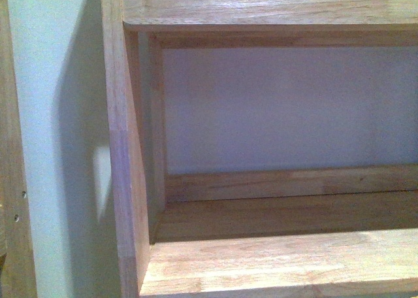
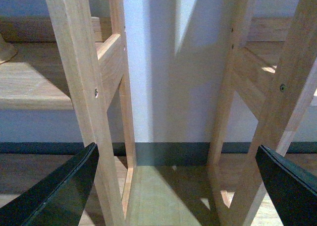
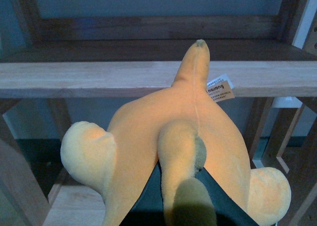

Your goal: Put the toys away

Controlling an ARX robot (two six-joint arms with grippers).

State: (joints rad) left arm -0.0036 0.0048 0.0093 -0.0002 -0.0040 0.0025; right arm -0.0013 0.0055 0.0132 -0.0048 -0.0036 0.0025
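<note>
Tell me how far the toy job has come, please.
Done: the toy is picked up, clamped in the right gripper. In hand: it hangs in front of a shelf. To do: set it on the shelf and let go. The left gripper is open, holding nothing.

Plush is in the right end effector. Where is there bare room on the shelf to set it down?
In the front view, the shelf board is bare from the left side panel to the back rail. In the right wrist view, the shelf ahead of the plush toy shows nothing on it. Tight: between the frame posts facing the left end effector.
</note>
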